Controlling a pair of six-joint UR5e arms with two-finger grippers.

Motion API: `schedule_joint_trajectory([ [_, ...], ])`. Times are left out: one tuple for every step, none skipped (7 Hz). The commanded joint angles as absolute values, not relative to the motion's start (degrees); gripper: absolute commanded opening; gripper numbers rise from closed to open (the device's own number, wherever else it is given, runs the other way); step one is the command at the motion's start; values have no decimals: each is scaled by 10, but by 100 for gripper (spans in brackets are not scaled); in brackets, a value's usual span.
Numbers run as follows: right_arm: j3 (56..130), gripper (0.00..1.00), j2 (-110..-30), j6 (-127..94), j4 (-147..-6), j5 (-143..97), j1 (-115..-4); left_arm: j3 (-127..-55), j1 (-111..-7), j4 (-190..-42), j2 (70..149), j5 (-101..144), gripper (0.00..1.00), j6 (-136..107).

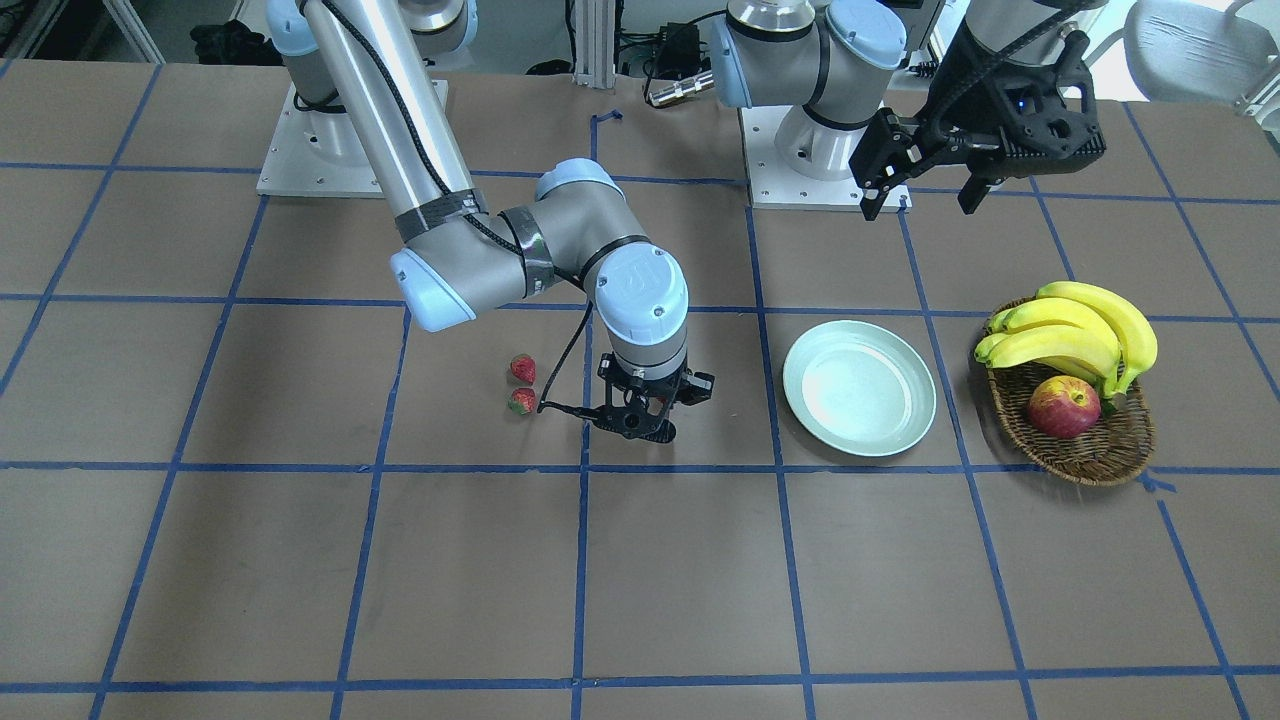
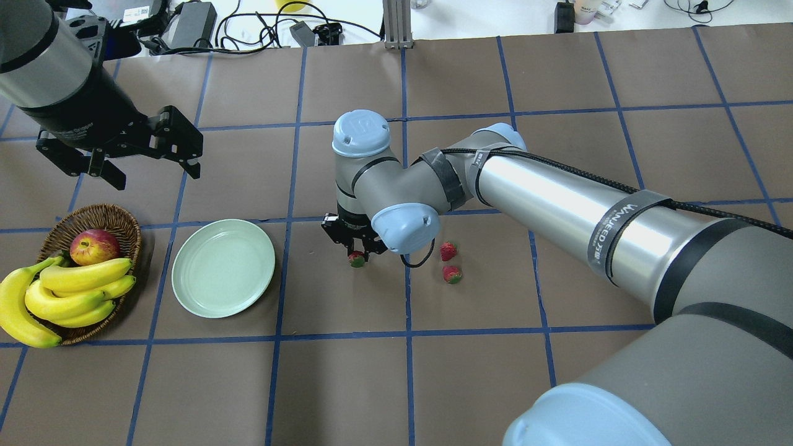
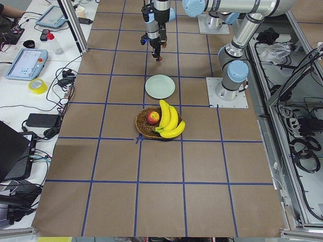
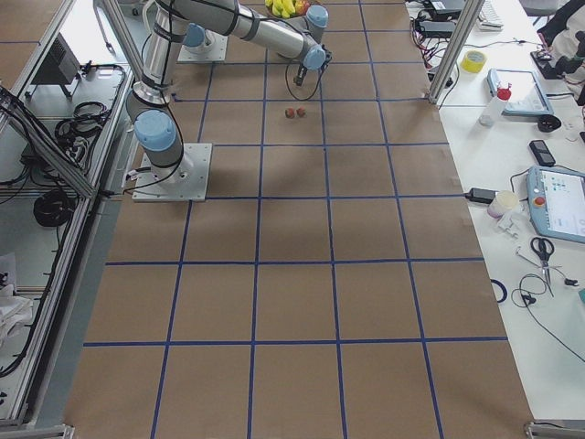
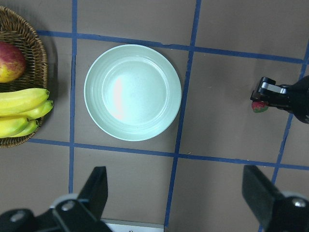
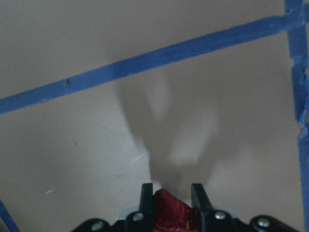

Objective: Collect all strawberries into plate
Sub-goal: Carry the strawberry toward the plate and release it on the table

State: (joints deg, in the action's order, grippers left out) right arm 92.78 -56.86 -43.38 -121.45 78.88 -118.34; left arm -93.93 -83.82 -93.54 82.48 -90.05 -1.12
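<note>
My right gripper (image 2: 357,256) is shut on one strawberry (image 2: 356,260), which shows red between the fingers in the right wrist view (image 6: 169,209). It hangs just above the table, right of the plate in the overhead view. Two more strawberries (image 2: 448,251) (image 2: 452,274) lie on the table beside it; they also show in the front view (image 1: 522,368) (image 1: 521,402). The pale mint plate (image 2: 186,291) (image 1: 812,415) (image 5: 96,111) is empty. My left gripper (image 2: 155,175) (image 1: 922,200) is open and empty, high above the table behind the plate.
A wicker basket (image 2: 99,217) (image 1: 1090,460) with bananas (image 2: 62,297) and a red-yellow apple (image 2: 94,246) stands beside the plate, on its far side from the strawberries. Blue tape lines grid the brown table.
</note>
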Motion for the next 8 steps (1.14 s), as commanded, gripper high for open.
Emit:
schedule_joint_trajectory([
  [928, 100, -576, -433, -1215, 799, -1184, -941, -838, -934, 829, -899, 100, -11],
  [928, 100, -588, -431, -1208, 801, -1183, -946, -837, -934, 825, -900, 100, -11],
  [930, 100, -615, -410, -1186, 801, -1171, -947, -837, -933, 825, -899, 100, -11],
  [931, 96, -648, -343, -1125, 802, -1140, -947, -838, -923, 830, -898, 100, -11],
  [939, 92, -673, -305, -1086, 802, -1105, -947, -836, -926, 825, -901, 100, -11],
  [968, 91, -694, -295, -1088, 829, -1081, -948, -835, -925, 827, -900, 100, -11],
  [1002, 90, -694, -299, -1104, 842, -1071, -948, -835, -916, 835, -898, 100, -11],
  [1031, 88, -694, -299, -1132, 857, -1070, -948, -835, -913, 825, -897, 100, -11],
])
